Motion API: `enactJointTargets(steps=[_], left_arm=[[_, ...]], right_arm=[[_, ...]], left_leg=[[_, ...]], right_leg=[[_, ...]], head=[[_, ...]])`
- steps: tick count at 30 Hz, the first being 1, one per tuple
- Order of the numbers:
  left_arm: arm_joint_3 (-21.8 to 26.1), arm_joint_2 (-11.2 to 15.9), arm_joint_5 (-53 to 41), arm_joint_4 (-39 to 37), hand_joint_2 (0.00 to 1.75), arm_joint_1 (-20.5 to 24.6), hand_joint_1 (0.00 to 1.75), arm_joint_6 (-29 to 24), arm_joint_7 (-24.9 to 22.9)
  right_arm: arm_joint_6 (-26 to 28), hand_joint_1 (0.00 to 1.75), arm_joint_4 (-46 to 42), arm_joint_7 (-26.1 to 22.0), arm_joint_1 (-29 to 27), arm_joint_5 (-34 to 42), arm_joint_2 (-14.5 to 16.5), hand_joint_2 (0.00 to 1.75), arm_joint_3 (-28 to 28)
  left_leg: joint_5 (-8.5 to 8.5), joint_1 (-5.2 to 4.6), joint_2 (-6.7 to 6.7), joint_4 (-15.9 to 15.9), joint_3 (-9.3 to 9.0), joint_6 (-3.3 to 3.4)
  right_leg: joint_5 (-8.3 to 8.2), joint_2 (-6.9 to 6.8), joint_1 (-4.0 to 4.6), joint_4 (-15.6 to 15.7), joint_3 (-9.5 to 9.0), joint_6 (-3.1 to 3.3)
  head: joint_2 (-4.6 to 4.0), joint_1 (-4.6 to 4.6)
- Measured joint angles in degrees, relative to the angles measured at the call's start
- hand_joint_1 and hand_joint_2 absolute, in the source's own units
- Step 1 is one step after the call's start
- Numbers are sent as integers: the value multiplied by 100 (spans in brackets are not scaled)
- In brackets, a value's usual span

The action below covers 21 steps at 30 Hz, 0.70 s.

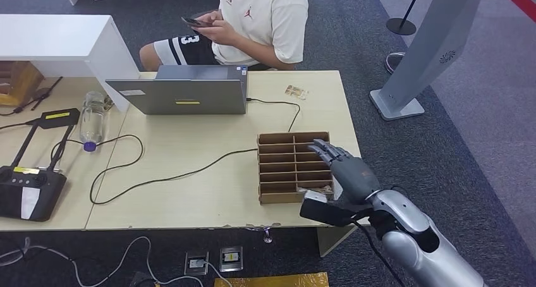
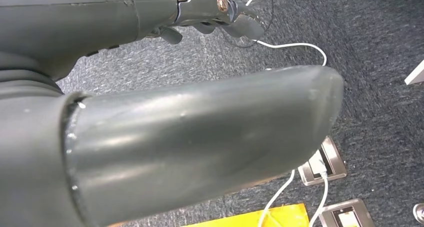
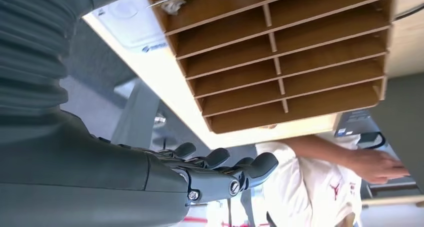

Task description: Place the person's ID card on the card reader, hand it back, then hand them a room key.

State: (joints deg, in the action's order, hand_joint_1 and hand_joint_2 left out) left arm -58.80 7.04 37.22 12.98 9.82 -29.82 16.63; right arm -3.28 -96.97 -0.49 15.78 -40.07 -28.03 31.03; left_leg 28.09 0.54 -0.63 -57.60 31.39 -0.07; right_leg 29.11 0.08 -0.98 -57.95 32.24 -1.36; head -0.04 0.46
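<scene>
While the person (image 1: pixel 259 21) sat behind the desk (image 1: pixel 189 192), the right robot hand (image 1: pixel 344 167) was held empty, fingers spread, over the cardboard organizer (image 1: pixel 281 167).

**Card tray, key card, small card and reader on the table**

A brown cardboard card tray (image 1: pixel 260 167) lies flat on the right part of the table, near its front edge. It has two columns of narrow slots. In the near right slot a pale key card (image 1: pixel 318 187) lies tilted; the right wrist view shows its glossy edge (image 3: pixel 172 2) in a corner slot. A small card (image 1: pixel 295 91) lies flat near the table's far edge, its details too small to read. A white card reader lies at the near right, right beside the tray.
</scene>
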Motion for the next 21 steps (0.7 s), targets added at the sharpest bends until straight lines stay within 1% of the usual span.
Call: enactJointTargets(steps=[3,8,12,16,21], left_arm=[[2,-6,2,0,0,4,0,-6,-16],[3,-11,1,0,0,8,0,-6,-30],[5,-17,2,0,0,12,0,-8,-33],[7,-26,1,0,0,14,0,-8,-34],[7,-27,0,0,0,16,0,-8,-34]], right_arm=[[152,0,7,-9,-50,-401,-39,175,70],[342,0,61,26,-142,-766,-67,175,158],[544,0,124,185,-215,-1044,-61,175,232],[695,0,193,301,-322,-1144,-38,175,311],[733,0,263,309,-372,-1125,-14,175,409]], left_leg=[[0,0,0,0,0,0],[0,0,0,1,0,0],[0,0,0,1,0,0],[0,0,-1,1,2,0],[0,0,0,1,1,0]], right_leg=[[0,0,0,0,1,0],[0,0,0,0,0,0],[0,-1,0,0,0,0],[0,-1,0,0,0,0],[0,-1,0,0,1,0]], head=[[0,0],[0,-1],[0,-1],[0,-1],[0,-1]])
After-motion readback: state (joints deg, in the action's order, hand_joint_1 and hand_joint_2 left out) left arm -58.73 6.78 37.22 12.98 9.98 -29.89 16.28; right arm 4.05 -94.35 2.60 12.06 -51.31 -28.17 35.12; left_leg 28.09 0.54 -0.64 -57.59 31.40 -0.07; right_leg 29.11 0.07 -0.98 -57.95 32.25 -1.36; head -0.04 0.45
